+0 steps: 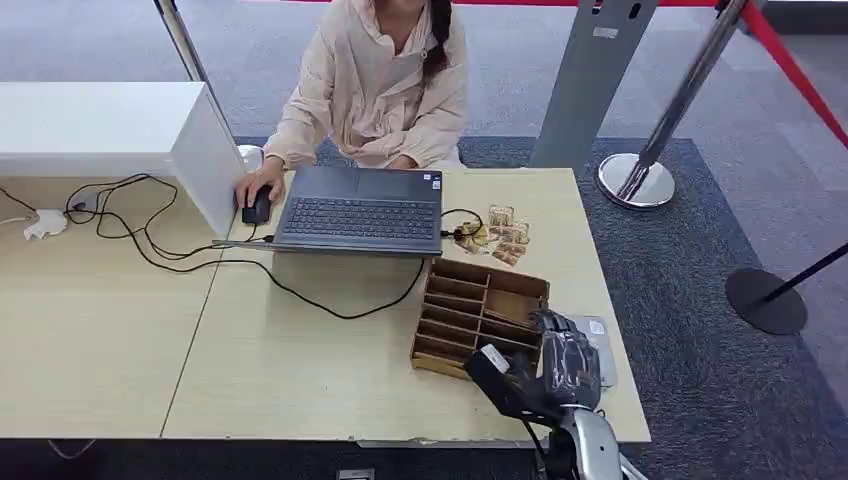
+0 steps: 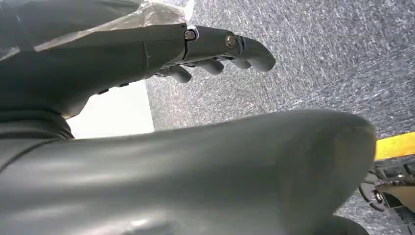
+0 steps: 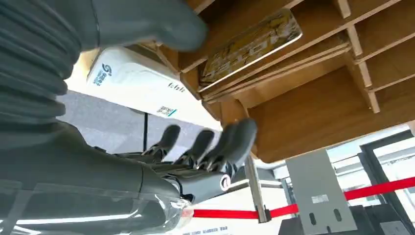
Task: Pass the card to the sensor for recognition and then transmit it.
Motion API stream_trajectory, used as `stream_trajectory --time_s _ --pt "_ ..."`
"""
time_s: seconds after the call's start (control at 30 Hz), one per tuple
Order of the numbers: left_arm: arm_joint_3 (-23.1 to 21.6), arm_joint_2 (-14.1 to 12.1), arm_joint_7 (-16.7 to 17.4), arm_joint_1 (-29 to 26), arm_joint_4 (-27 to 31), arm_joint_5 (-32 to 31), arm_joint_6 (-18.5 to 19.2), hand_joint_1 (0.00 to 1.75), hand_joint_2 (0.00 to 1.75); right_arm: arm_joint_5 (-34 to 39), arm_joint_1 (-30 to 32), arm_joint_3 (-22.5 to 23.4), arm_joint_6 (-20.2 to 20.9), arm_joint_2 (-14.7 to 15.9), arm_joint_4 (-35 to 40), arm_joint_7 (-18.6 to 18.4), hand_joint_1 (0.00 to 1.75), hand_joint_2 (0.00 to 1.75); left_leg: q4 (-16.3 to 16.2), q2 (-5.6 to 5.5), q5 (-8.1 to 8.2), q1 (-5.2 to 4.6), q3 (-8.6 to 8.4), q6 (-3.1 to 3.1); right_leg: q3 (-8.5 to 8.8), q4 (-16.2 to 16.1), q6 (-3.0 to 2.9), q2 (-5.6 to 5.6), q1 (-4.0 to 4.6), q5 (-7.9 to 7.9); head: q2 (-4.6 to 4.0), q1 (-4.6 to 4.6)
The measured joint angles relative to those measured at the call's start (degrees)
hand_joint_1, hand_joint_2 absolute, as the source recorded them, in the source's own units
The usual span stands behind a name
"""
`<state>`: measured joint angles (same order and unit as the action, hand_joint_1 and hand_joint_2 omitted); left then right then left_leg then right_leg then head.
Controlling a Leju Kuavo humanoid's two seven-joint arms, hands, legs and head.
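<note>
Nearest, at 5 o'clock on the desk (image 1: 300, 370): right hand (image 1: 560, 365) poised over the near-right corner of the wooden slotted rack (image 1: 478, 318), fingers (image 3: 230, 142) apart and empty in the right wrist view, thumb spread wide of them. Card (image 3: 250, 45), yellow-patterned, leaning on its long edge in one rack compartment just ahead of those fingertips, not yet touched. White sensor box (image 3: 139, 85) touching the rack's right side, partly hidden under the hand in the head view.

Step in hand, judged: reaching in for the card. Best done by sliding fingers down one face of the card at its exposed top edge, thumb down the other, pinching near the edge rather than the middle. Keep clear of the thin dividers; a knock could shove the light rack into the sensor box. Lift straight out along the slot before swinging towards 3 o'clock for the sensor.

Left hand (image 2: 210, 49) hanging over grey carpet, fingers loosely spread, holding nothing.

Farther, at 12 o'clock: laptop (image 1: 360, 210), a few loose cards (image 1: 500, 235) beside it at 1 o'clock, and a person (image 1: 380, 80) seated behind with a hand on the mouse (image 1: 257, 207).
</note>
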<state>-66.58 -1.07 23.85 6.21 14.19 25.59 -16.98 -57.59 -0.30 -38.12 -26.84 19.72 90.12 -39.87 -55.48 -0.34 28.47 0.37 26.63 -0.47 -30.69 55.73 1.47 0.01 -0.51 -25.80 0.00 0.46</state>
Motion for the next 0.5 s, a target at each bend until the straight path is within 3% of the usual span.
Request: stream_trajectory --time_s 0.17,0.5 --pt "0.0 0.0 0.0 0.0 0.0 0.0 0.0 0.0 0.0 0.2 0.1 0.2 0.4 0.0 0.1 0.0 1.73 1.75 0.0 0.0 0.0 0.0 0.02 0.0 0.0 0.0 0.0 0.0 0.0 0.0 0.0 0.0" --pt "0.0 0.0 -0.1 0.0 0.0 -0.2 0.0 0.0 0.0 0.2 0.1 0.4 0.4 0.0 0.1 0.0 1.45 1.75 0.0 -0.01 0.0 0.0 0.01 0.0 0.0 0.0 0.0 0.0 0.0 0.0 0.0 0.0"
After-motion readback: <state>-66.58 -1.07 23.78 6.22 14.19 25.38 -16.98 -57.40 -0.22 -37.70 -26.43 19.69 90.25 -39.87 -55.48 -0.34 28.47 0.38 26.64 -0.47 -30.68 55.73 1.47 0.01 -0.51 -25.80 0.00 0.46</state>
